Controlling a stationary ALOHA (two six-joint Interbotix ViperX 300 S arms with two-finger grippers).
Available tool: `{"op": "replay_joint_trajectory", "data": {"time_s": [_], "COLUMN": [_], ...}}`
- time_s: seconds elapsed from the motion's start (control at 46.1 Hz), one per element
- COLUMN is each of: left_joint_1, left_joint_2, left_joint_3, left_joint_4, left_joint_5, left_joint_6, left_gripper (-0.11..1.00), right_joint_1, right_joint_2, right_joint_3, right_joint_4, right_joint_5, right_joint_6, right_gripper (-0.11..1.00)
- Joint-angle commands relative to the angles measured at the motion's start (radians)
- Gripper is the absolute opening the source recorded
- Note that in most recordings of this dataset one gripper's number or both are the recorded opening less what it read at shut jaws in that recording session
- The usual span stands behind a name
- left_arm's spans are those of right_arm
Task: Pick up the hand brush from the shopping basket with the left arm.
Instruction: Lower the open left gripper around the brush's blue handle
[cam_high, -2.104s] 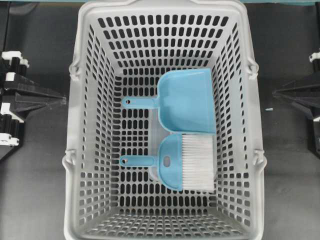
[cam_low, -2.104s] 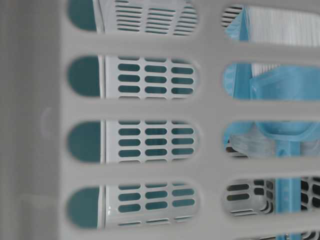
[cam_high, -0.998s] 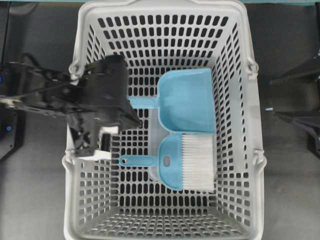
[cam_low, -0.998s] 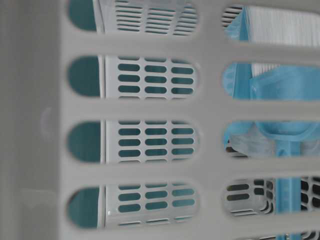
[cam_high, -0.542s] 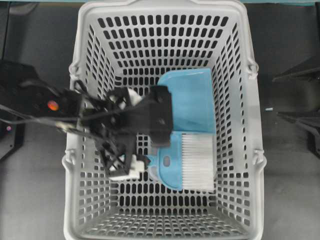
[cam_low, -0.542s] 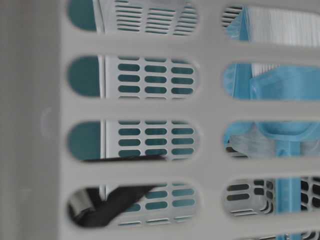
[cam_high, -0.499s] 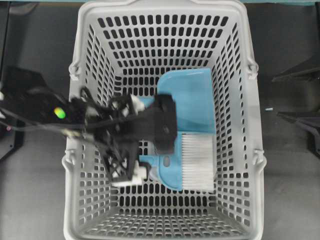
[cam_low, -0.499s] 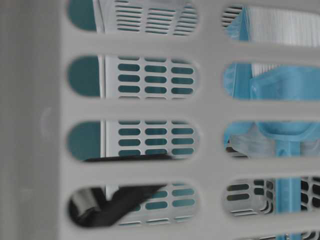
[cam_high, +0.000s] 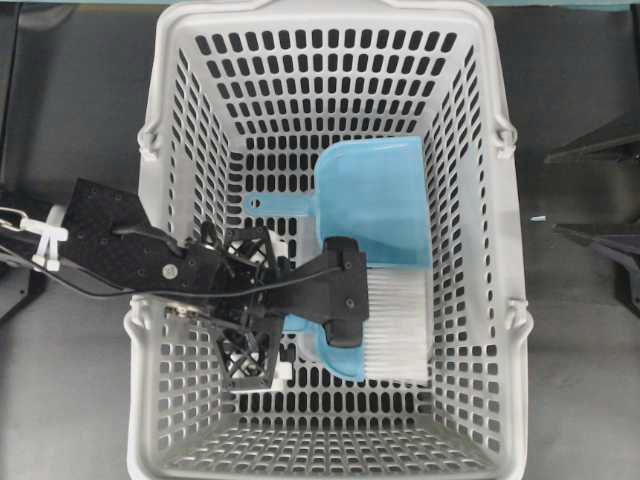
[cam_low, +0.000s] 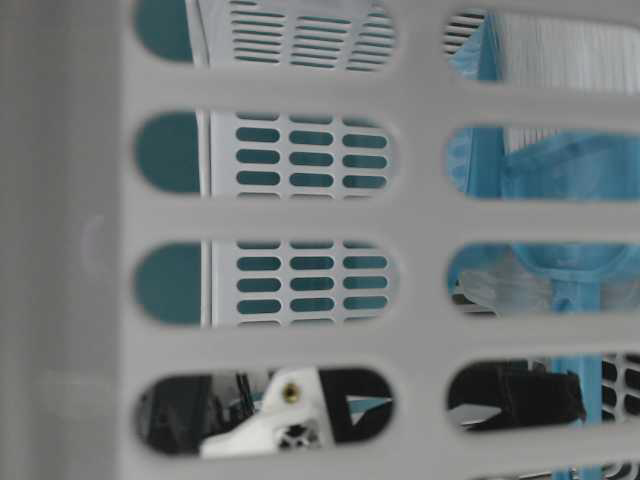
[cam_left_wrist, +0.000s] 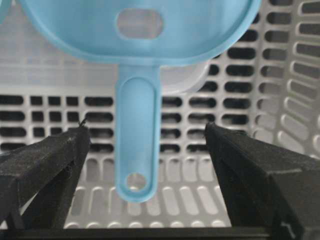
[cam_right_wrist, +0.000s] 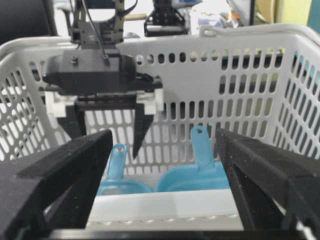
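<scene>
The light blue hand brush (cam_high: 398, 325) lies on the floor of the grey shopping basket (cam_high: 330, 12), white bristles to the right. My left gripper (cam_high: 252, 305) hangs inside the basket over the brush's handle and hides most of it from above. In the left wrist view the holed handle (cam_left_wrist: 137, 130) runs between the wide-open fingers of the left gripper (cam_left_wrist: 146, 131), with a gap on each side. My right gripper (cam_right_wrist: 164, 134) is open and empty outside the basket, looking at the left gripper's fingers (cam_right_wrist: 142, 135) and the brush handle (cam_right_wrist: 116, 157).
A light blue dustpan (cam_high: 375, 205) lies just behind the brush, its handle (cam_right_wrist: 200, 147) pointing the same way. The basket's slotted walls (cam_right_wrist: 225, 85) surround the left gripper closely. The basket wall (cam_low: 80, 240) fills the table-level view.
The left arm has swung in from the left over the basket rim and come down over the brush handle, and its jaws have opened wide. The brush and dustpan have not moved; the right gripper has opened and turned slightly.
</scene>
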Motion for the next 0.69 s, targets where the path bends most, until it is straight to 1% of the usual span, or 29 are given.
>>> {"op": "replay_joint_trajectory", "data": {"time_s": [0.0,0.239,0.52,0.672], "left_joint_1": [0.009,0.009,0.009,0.008], "left_joint_2": [-0.012,0.041,0.107,0.123], "left_joint_3": [0.002,0.028,0.063,0.075], "left_joint_4": [0.003,0.003,0.003,0.003], "left_joint_5": [0.0,-0.023,-0.126,-0.13], "left_joint_6": [0.002,0.009,0.012,0.012], "left_gripper": [0.9,0.9,0.9,0.9], "right_joint_1": [0.005,0.005,0.005,0.006], "right_joint_2": [0.006,0.006,0.006,0.006], "right_joint_3": [-0.009,-0.002,0.008,0.009], "right_joint_4": [0.003,0.003,0.006,0.006], "right_joint_5": [-0.011,-0.012,-0.012,-0.012], "right_joint_6": [0.002,0.002,0.003,0.003], "right_gripper": [0.8,0.8,0.8,0.8]}}
